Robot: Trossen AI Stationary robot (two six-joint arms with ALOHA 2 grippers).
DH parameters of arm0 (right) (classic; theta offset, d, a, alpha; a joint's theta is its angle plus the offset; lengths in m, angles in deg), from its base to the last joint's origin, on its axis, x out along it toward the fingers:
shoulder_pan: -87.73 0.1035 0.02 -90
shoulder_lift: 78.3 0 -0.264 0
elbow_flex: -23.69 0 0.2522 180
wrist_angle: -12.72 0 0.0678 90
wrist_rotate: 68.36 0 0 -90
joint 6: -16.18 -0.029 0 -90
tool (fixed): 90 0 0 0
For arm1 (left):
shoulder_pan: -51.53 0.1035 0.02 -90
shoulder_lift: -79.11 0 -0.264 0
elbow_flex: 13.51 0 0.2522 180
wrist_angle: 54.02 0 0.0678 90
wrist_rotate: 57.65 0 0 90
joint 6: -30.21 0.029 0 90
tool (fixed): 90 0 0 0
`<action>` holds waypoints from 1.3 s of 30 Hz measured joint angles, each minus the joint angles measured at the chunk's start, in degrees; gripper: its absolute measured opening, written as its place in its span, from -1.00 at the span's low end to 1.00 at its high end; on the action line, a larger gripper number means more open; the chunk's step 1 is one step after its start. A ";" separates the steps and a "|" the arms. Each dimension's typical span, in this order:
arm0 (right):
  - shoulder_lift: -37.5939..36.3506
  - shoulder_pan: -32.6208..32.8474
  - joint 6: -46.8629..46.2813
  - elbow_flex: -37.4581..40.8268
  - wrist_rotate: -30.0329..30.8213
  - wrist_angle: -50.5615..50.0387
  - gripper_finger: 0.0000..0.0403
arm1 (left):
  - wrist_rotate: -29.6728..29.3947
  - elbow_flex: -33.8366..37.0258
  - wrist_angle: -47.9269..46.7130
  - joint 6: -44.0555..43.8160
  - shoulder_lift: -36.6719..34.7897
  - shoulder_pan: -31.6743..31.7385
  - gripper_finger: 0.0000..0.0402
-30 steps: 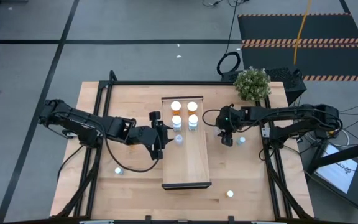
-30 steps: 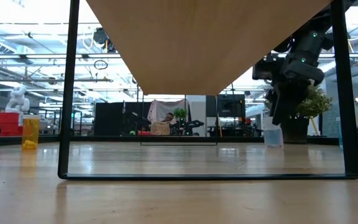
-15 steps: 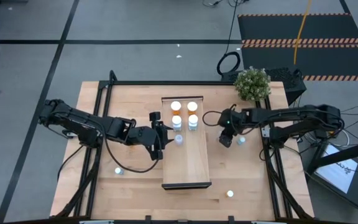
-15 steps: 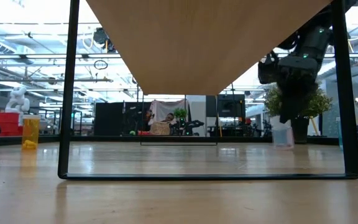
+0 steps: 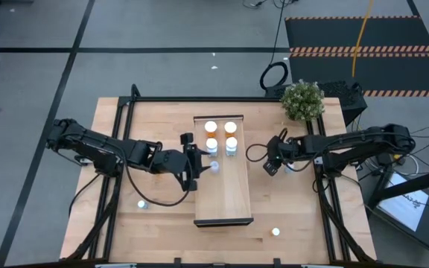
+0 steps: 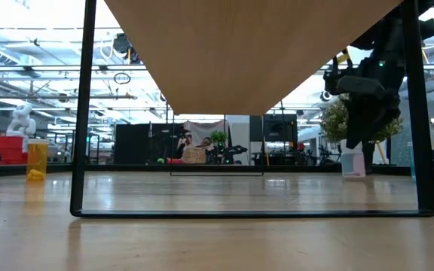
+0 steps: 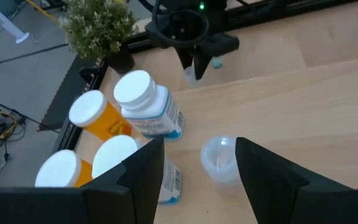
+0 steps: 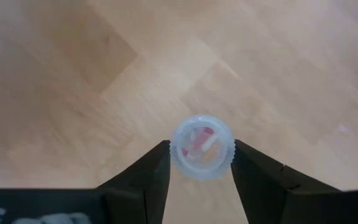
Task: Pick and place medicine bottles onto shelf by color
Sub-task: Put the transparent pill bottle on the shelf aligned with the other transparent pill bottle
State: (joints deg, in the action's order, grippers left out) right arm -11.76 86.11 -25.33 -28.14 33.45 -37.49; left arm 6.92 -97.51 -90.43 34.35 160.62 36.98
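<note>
Four capped bottles [image 5: 220,137] sit bunched at the far end of the shelf [image 5: 223,202]. Left pincer [image 7: 194,168] is over the shelf's left edge, fingers spread near a fifth, clear bottle [image 7: 220,159] without touching it. Right pincer [image 8: 201,163] is over the tabletop [image 5: 296,208] right of the shelf, fingers flanking a small bottle [image 8: 202,147]; can't tell if they're squeezing it. Stray bottles [image 5: 275,231] dot the tabletop.

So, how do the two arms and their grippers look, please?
Both arms are dark, jointed and slim, with black cables looping beside them. The left gripper and the right gripper each end in two flat, black, wedge-shaped fingers. A small green light glows on the right arm's wrist.
</note>
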 joint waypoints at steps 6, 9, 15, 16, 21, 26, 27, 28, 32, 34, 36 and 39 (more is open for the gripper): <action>0.02 1.39 -2.74 0.61 1.67 1.44 -0.14 | 0.00 0.00 0.71 0.04 0.00 0.00 0.00; 0.02 1.37 -3.25 0.66 1.45 1.44 -0.08 | 0.00 0.00 0.71 0.06 0.00 0.00 0.00; -0.81 0.12 -1.04 0.68 -4.65 1.30 0.05 | 0.00 0.00 0.71 1.24 0.00 0.00 0.00; -0.91 -0.27 -0.97 0.68 -6.31 1.04 0.06 | 0.00 0.00 0.71 1.35 0.00 0.00 0.00; -1.93 -1.00 0.72 0.68 -14.88 0.13 0.11 | 0.00 0.00 0.71 1.55 0.00 0.00 0.00; -4.84 -1.31 4.92 0.34 -17.98 -2.70 0.11 | 0.00 0.00 0.71 1.57 0.00 0.00 0.00; -5.37 -1.49 6.24 -0.10 -18.06 -3.81 0.11 | 0.00 0.00 0.71 1.57 0.00 0.00 0.00; -5.85 -1.76 8.01 -0.69 -18.05 -4.97 0.11 | -0.01 0.00 0.71 1.57 0.00 0.00 0.00; -6.45 -3.23 20.32 -3.42 -17.61 -8.76 0.11 | 0.00 0.00 2.03 2.20 0.00 0.00 0.00; -6.43 -3.58 28.15 -4.34 -17.38 -8.90 0.11 | 0.00 0.00 3.15 2.80 0.00 0.00 0.00; -5.92 -3.59 35.55 -4.80 -15.43 -8.25 0.11 | 0.00 0.00 3.69 3.06 0.00 0.00 0.00; -5.23 -3.68 44.82 -4.81 -12.36 -8.22 0.11 | 0.00 0.00 3.70 2.78 0.00 0.00 0.00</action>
State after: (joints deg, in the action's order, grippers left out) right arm -16.99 82.42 19.49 -32.95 21.09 -45.70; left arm 6.92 -97.51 -86.73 37.14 160.62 36.98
